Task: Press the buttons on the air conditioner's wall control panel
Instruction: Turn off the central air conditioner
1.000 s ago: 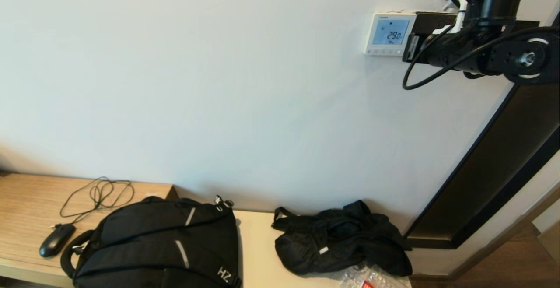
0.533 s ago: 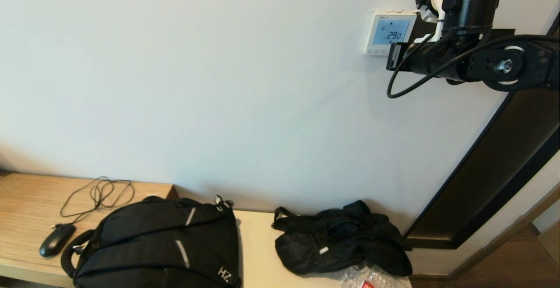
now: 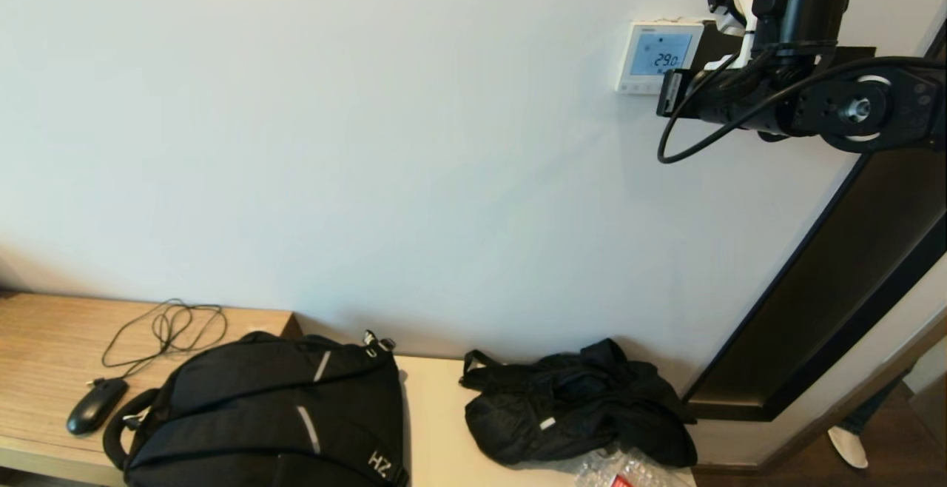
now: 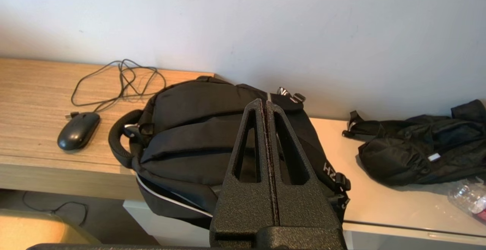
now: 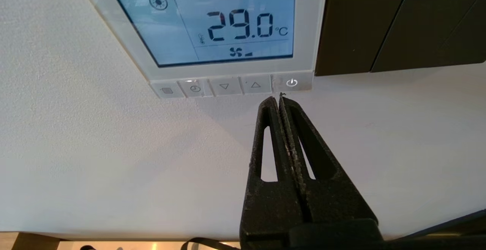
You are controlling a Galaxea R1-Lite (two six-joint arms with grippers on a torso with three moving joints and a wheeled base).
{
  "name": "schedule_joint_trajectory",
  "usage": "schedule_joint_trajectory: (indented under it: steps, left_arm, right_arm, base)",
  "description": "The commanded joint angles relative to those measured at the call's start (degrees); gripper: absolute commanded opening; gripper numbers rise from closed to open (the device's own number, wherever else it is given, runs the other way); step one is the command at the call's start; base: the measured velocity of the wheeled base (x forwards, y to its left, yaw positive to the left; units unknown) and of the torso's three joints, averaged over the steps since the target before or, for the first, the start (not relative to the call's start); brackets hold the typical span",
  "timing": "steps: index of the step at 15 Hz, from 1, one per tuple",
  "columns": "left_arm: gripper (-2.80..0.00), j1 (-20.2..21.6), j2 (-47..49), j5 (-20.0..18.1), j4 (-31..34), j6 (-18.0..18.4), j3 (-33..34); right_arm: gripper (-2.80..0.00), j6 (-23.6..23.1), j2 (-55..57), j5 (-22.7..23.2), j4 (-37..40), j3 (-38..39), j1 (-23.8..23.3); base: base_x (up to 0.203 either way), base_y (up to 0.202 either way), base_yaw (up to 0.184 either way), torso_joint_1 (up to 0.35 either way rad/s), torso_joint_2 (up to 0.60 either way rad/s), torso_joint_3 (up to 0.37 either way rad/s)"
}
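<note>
The white wall control panel (image 3: pixel 658 56) hangs high on the wall, its screen lit pale blue and reading 29.0. In the right wrist view the panel (image 5: pixel 220 22) fills the top, with the row of buttons (image 5: pixel 231 86) along its lower edge. My right gripper (image 5: pixel 279 97) is shut and empty. Its tips sit just below the power button (image 5: pixel 291 83), at the row's end nearest the dark-brown panel; I cannot tell whether they touch it. In the head view the right gripper (image 3: pixel 669 92) hides the panel's lower right corner. My left gripper (image 4: pixel 265 103) is shut and empty, parked above the backpack.
A dark-brown square panel (image 5: pixel 379 22) adjoins the white one. A dark door frame (image 3: pixel 836 272) runs down the right. Below are a wooden desk (image 3: pixel 44 339) with a black mouse (image 3: pixel 95 405), a black backpack (image 3: pixel 274 413) and a black bag (image 3: pixel 577 405).
My right arm moved left and slightly down to the panel's lower right corner, then eased back a little to the right. The display still reads 29.0.
</note>
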Motion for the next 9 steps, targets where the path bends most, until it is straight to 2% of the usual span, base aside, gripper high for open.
schedule_joint_trajectory:
  steps: [1,9]
  left_arm:
    - [-2.8,0.0,-0.09,0.05,-0.01,0.02,0.0]
    - [-2.8,0.0,-0.09,0.03,0.01,0.02,0.0]
  right_arm:
    - [-2.8,-0.02,-0.36,-0.23,-0.62,0.11,0.03]
    - [-2.8,0.06,-0.1,-0.23,-0.92,0.4,-0.51]
  base:
    - [0.0,0.0,0.0,0.0,0.0,0.0]
    - [0.0,0.0,0.0,0.0,0.0,0.0]
